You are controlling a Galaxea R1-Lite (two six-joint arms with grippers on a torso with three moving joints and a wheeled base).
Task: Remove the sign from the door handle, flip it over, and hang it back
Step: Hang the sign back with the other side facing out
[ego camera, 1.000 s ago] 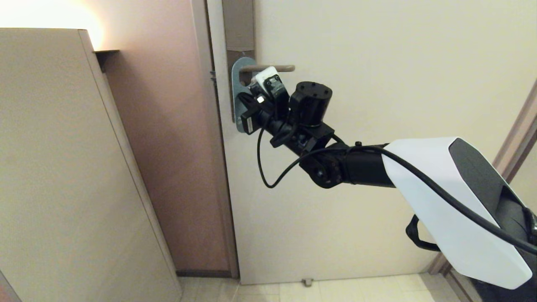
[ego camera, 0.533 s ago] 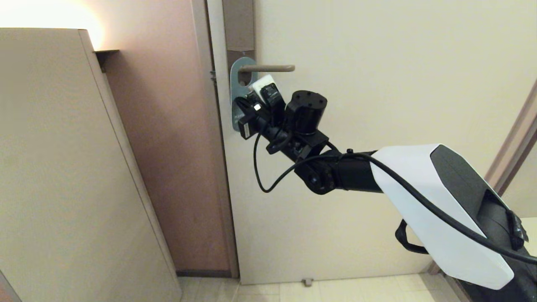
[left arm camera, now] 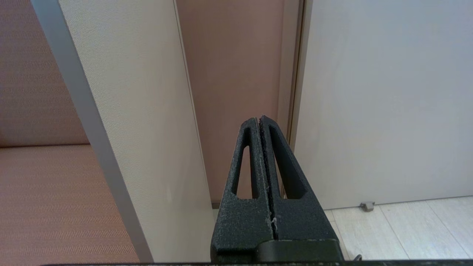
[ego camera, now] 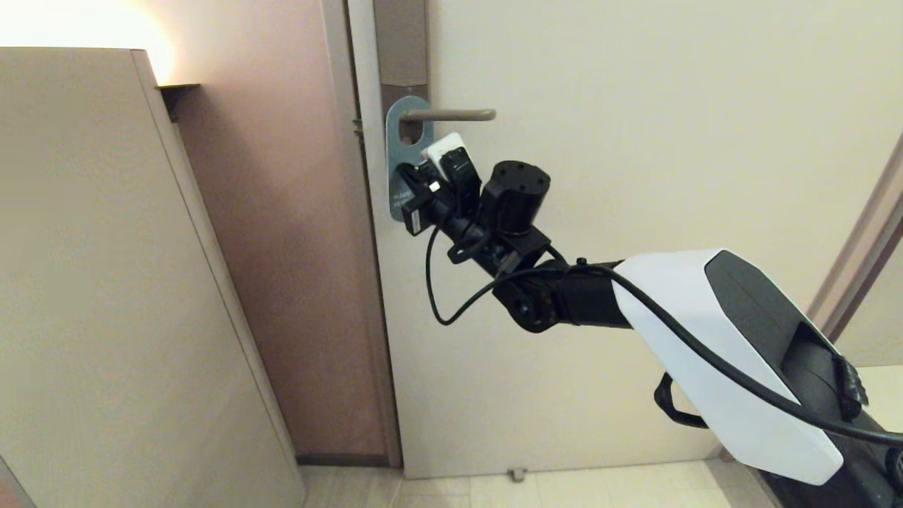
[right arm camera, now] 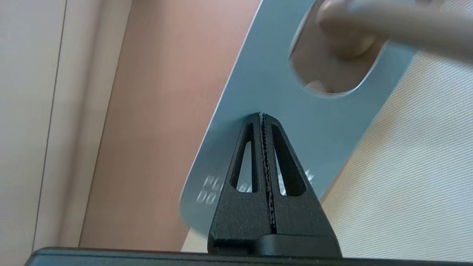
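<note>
The sign (ego camera: 395, 144), blue side out with white lettering, hangs by its hole on the door handle (ego camera: 451, 114), a slim taupe lever. My right gripper (ego camera: 409, 176) reaches up from the right to the sign's face just below the handle. In the right wrist view its jaws (right arm camera: 261, 115) are shut with nothing between them, and the tips rest against the blue sign (right arm camera: 266, 85) below the hole, where the handle (right arm camera: 388, 22) passes through. My left gripper (left arm camera: 259, 119) is shut and empty, parked low and facing the door's bottom corner.
The cream door (ego camera: 635, 176) carries a tall brownish backplate (ego camera: 401, 42) above the handle. A beige panel (ego camera: 106, 282) stands close on the left, with a pinkish wall (ego camera: 282, 247) between it and the door frame. A small door stop (ego camera: 517, 474) sits on the tiled floor.
The right arm has sunk a little and shifted left. The sign, tilted outward a second ago, now hangs straighter from the handle.
</note>
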